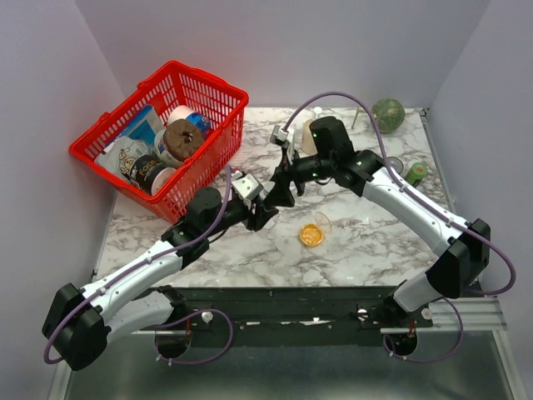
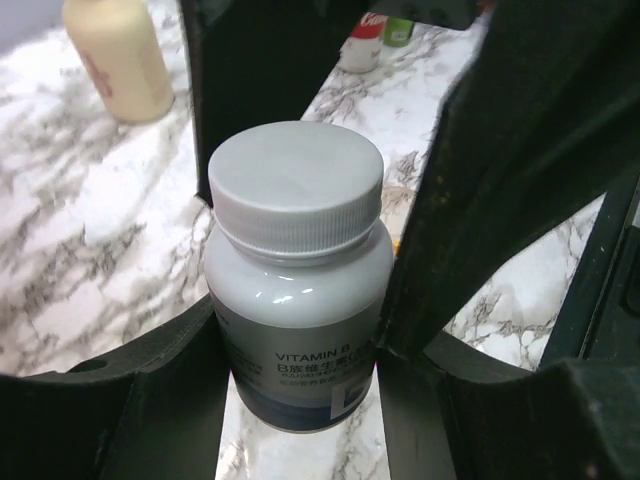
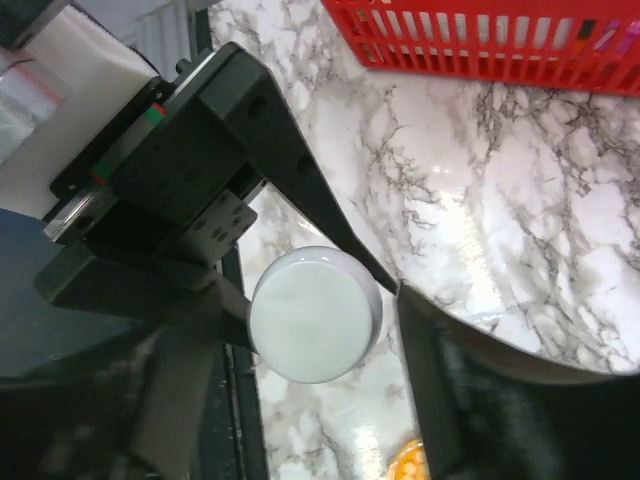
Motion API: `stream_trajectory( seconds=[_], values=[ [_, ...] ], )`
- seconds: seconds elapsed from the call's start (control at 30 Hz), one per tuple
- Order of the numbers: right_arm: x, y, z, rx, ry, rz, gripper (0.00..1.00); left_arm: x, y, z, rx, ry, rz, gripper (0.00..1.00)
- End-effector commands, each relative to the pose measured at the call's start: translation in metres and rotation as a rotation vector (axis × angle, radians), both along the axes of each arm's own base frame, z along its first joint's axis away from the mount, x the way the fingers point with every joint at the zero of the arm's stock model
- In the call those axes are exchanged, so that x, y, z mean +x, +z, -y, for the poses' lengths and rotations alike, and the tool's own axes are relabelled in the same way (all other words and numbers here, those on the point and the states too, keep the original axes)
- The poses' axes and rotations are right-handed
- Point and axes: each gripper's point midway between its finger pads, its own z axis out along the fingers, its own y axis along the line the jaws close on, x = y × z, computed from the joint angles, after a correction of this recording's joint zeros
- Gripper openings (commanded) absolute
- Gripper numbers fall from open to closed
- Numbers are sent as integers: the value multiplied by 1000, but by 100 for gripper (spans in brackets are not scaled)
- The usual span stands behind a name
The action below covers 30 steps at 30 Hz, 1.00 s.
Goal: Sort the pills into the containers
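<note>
Marble table [image 1: 366,250], lavender walls | left gripper [image 1: 263,208] clamps white pill bottle [image 2: 300,300] mid-table, cap [image 3: 315,315] on | right gripper [image 1: 287,183] straddles cap, pinch unclear | pills [image 1: 311,236] in orange dish [image 1: 302,237] nearby | advice: seat jaws squarely on the ribs, twist while left braces | top view hides bottle.

Capped white pill bottle [image 2: 297,290], dark-banded label, upright; orange pills [image 1: 312,236] sit in shallow orange dish [image 1: 302,232].
</note>
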Motion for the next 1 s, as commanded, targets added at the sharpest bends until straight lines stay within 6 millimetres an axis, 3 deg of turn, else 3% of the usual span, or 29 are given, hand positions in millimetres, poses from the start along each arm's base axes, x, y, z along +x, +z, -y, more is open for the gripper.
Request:
stream_trajectory(
  seconds=[0.0, 0.13, 0.2, 0.23, 0.27, 0.33, 0.37, 0.43, 0.5, 0.7, 0.97],
  values=[
    [-18, 41, 14, 81, 82, -52, 99, -22, 47, 12, -106, -188, 164, 0],
    [-25, 90, 32, 194, 169, 77, 100, -49, 28, 13, -85, -323, 91, 0],
    [-36, 99, 37, 228, 268, 169, 100, -61, 28, 13, -87, -386, 86, 0],
    [-50, 91, 44, 208, 318, 135, 100, -64, 28, 12, -83, -401, 78, 0],
    [-57, 99, 45, 251, 431, 288, 100, -68, 33, 12, -86, -429, 82, 0],
    [-83, 84, 59, 242, 539, 288, 100, -79, 34, 14, -84, -502, 66, 0],
    [-81, 84, 58, 274, 620, 454, 100, -82, 38, 15, -85, -529, 65, 0],
    [-100, 71, 62, 234, 692, 422, 100, -92, 36, 17, -72, -599, 33, 0],
    [-102, 63, 55, 217, 768, 468, 98, -94, 40, 20, -64, -638, 21, 0],
    [-112, 42, 45, 152, 822, 395, 89, -95, 39, 21, -26, -682, 4, 0],
    [-110, 38, 45, 106, 800, 331, 71, -94, 39, 22, -19, -685, 8, 0]
  ],
)
